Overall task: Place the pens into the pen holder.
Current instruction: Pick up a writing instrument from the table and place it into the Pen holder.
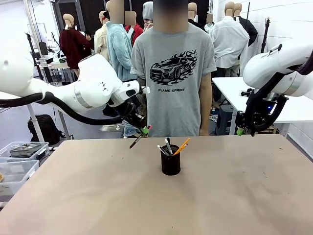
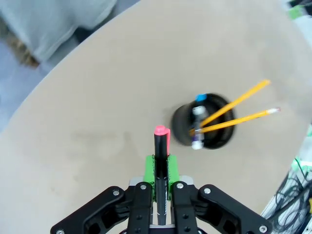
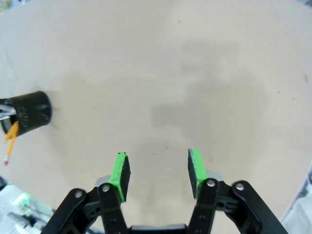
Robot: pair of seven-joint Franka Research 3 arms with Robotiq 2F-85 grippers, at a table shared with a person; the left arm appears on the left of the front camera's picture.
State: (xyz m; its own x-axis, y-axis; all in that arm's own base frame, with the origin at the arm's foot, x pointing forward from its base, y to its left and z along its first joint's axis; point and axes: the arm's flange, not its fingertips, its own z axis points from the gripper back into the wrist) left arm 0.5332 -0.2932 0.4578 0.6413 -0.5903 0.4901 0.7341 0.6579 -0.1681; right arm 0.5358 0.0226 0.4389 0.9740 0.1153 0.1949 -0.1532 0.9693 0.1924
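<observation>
The bench is spreading out wide and bare, a matte beige-brown top with faint scuffs, and the black mesh pen holder is standing upright near its middle, a little toward the far side. Several pens are already sticking out of its rim: two yellow-orange pencils leaning outward together and a couple of dark pens with pale tips beside them.

The left end effector is hanging above the bench, up and to the left of the holder, and it is clenching a dark pen with a pink-red end between its green pads. In the front view the pen is slanting down toward the left, well clear of the surface. From the left wrist camera the pen is running straight out between the fingers, its coloured cap pointing just beside the holder's rim.

The right end effector is sitting released, its green pads spread apart with nothing between them, over bare bench well away from the holder.

A person in a grey T-shirt printed with a car is standing at the far edge. Clear plastic bins are sitting off the bench's left side, and a white table is standing behind on the right.
</observation>
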